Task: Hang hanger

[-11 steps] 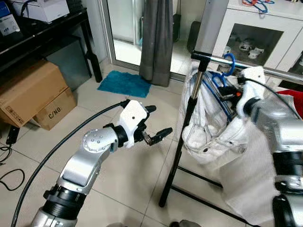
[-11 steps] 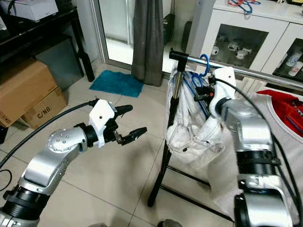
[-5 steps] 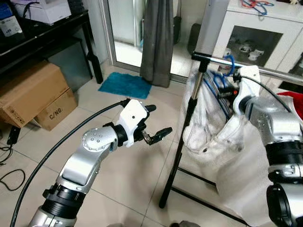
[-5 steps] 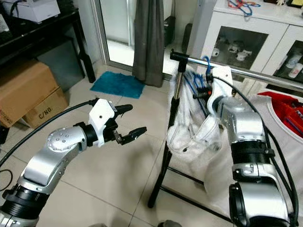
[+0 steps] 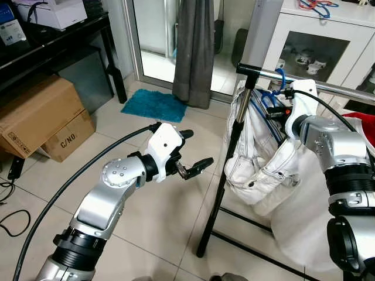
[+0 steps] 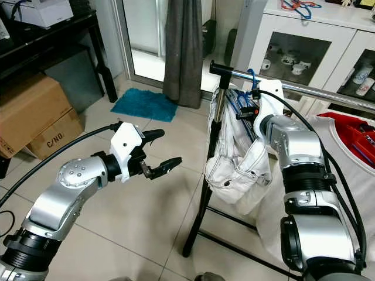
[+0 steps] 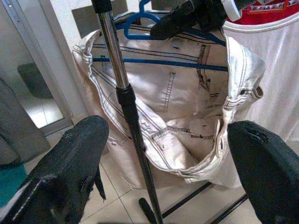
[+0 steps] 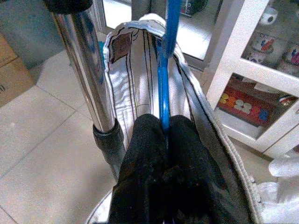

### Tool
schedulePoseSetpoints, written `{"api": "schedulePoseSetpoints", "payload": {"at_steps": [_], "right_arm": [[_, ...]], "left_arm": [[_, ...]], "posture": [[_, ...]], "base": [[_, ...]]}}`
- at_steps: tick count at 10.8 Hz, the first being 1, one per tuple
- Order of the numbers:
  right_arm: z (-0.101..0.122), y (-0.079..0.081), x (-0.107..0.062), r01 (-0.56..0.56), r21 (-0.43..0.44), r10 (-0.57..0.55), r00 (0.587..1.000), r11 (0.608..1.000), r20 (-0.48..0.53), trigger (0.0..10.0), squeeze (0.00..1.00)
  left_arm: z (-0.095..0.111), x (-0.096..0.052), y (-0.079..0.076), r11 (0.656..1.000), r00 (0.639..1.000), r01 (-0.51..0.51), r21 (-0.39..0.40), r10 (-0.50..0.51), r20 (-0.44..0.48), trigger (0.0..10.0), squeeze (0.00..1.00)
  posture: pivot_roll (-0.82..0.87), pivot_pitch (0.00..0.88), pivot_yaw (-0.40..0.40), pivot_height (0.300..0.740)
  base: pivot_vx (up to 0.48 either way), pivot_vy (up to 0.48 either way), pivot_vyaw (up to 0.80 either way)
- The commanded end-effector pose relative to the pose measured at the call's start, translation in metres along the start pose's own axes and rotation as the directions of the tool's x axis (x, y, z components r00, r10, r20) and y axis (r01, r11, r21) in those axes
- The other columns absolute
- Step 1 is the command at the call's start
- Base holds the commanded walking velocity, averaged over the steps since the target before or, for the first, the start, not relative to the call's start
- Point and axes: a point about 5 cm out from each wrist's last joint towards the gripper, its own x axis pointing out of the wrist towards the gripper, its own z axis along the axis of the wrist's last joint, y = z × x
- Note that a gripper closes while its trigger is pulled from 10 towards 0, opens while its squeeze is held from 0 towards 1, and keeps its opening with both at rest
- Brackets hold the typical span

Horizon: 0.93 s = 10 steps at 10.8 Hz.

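A blue hanger [image 5: 280,77] carries a white denim garment [image 5: 258,170]; its hook curves over the chrome rail [image 5: 331,88] of the clothes rack, close to the upright post [image 5: 234,140]. My right gripper [image 8: 164,125] is shut on the hanger's blue stem [image 8: 164,79], just below the rail and beside the post. My left gripper [image 5: 197,147] is open in mid-air, left of the post and apart from the garment. In the left wrist view the wide-apart fingers [image 7: 70,172] frame the garment [image 7: 182,107].
Rack base legs [image 5: 234,234] spread over the tiled floor. A red-and-white shirt [image 5: 360,126] hangs further right. Cardboard boxes [image 5: 35,114] and a black table [image 5: 53,41] stand left; a teal mat [image 5: 153,103], a grey curtain [image 5: 196,47] and a white cabinet [image 5: 319,47] stand behind.
My right gripper has shifted a little left toward the post with the hanger, and the garment has swung and settled lower. The left arm has not moved.
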Motion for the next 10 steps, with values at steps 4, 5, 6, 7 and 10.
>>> {"api": "schedulePoseSetpoints", "payload": {"at_steps": [4, 5, 6, 7, 10], "right_arm": [[-0.012, -0.008, 0.003, 0.039, -0.023, -0.04, 0.998, 0.999, -0.044, 10.0, 1.0], [-0.009, -0.009, 0.005, 0.059, -0.034, -0.061, 0.997, 0.998, -0.042, 10.0, 1.0], [-0.005, -0.01, 0.006, 0.073, -0.036, -0.075, 0.997, 0.997, -0.036, 10.0, 0.0], [0.001, -0.01, 0.007, 0.07, -0.021, -0.071, 0.997, 0.997, -0.017, 10.0, 0.0], [0.002, -0.008, 0.009, 0.052, -0.017, -0.052, 0.998, 0.999, -0.023, 0.0, 0.0]], "left_arm": [[0.0, 0.0, -0.003, 1.0, 1.0, 0.026, 0.002, -0.026, -0.005, 10.0, 0.0], [0.0, 0.001, -0.002, 1.0, 1.0, 0.029, 0.005, -0.029, -0.005, 10.0, 0.0], [0.0, 0.001, -0.002, 1.0, 1.0, 0.031, 0.008, -0.031, -0.005, 10.0, 0.0], [0.001, 0.001, -0.001, 1.0, 1.0, 0.029, 0.01, -0.029, -0.003, 10.0, 0.0], [0.0, 0.0, -0.001, 1.0, 1.0, 0.027, 0.012, -0.027, -0.006, 10.0, 0.0]], "posture": [[-0.01, 0.0, -0.004, 0.74], [-0.01, 0.0, 0.001, 0.74], [-0.01, 0.0, 0.001, 0.74], [-0.01, 0.0, -0.004, 0.74], [-0.01, 0.0, -0.008, 0.74]], "base": [[0.0, 0.0, 0.0], [0.0, 0.0, 0.0], [0.0, 0.0, 0.0], [0.0, 0.0, 0.0], [0.0, 0.0, 0.0]]}}
